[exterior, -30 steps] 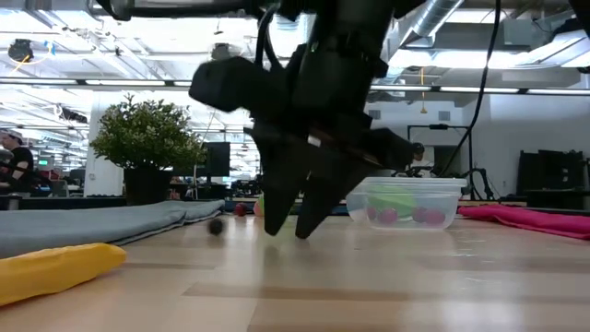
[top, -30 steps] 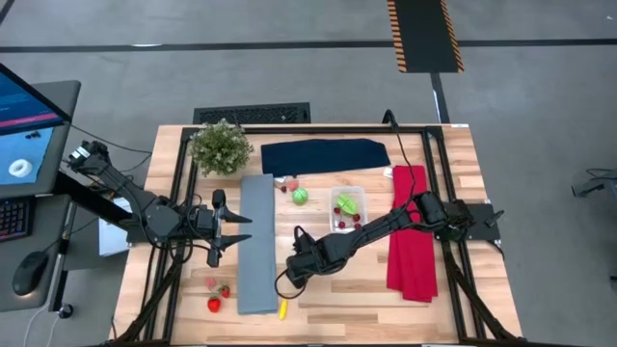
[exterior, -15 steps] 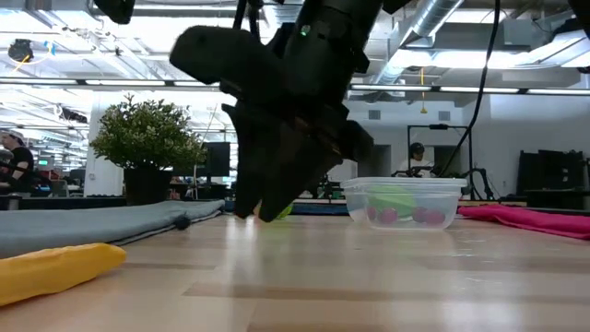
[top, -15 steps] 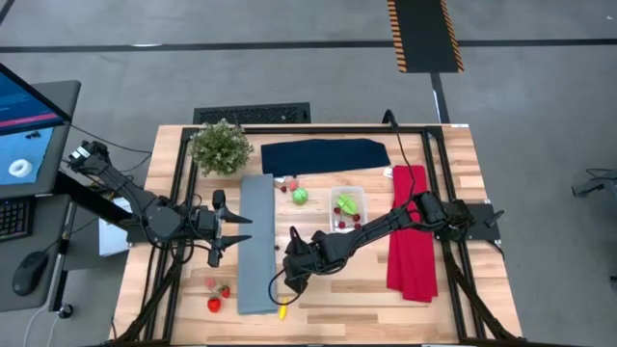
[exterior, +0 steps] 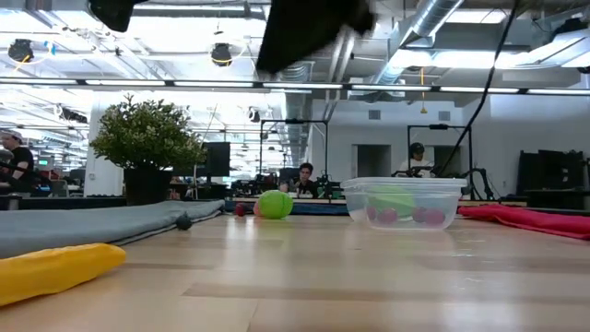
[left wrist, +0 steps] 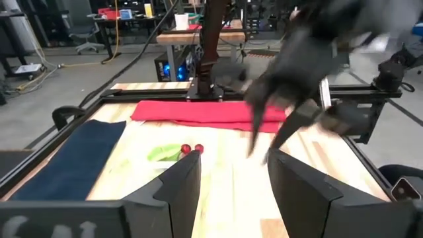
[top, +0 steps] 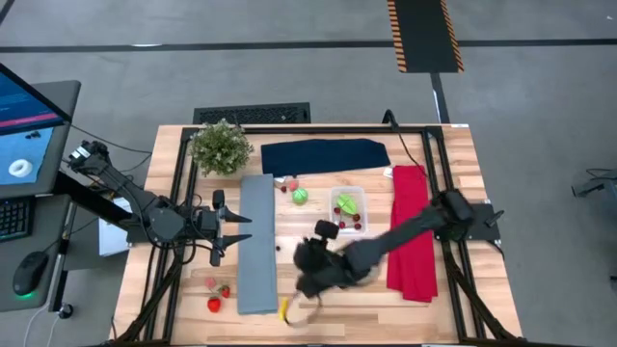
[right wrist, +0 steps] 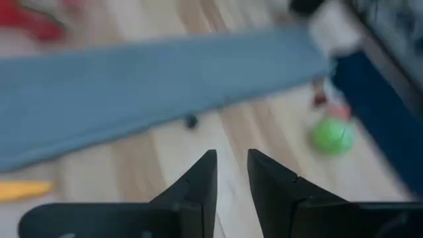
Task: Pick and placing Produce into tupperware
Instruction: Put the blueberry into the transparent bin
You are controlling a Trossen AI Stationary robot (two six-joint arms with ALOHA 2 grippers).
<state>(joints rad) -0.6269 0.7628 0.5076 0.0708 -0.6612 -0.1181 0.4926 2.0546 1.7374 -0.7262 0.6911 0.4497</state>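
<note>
From above, three cloths lay on the table (top: 453, 193): a navy cloth (top: 324, 154) at the far edge, a grey cloth (top: 256, 243) running front to back, and a red cloth (top: 410, 231) near the right side. One potted plant (top: 221, 146) stood at the far left corner. The clear tub (top: 348, 208) sat between the grey and red cloths, with green and red pieces inside. Loose produce: one green ball (top: 300, 196), two strawberries (top: 217, 296) near the front left, one yellow piece (top: 283, 308) at the front edge. The left gripper (top: 234, 232) waited beside the grey cloth, fingers apart and empty. The right gripper (top: 305, 286) was blurred over open wood in front of the tub.

At table height, the yellow piece, green ball and tub stood well apart, with bare wood between.

The left wrist view showed its own fingers (left wrist: 180, 188) spread.

The right wrist view showed its fingers (right wrist: 201, 182) nearly together, a narrow gap between, nothing in it; one dark cherry (right wrist: 190, 121) lay at the grey cloth's edge.
</note>
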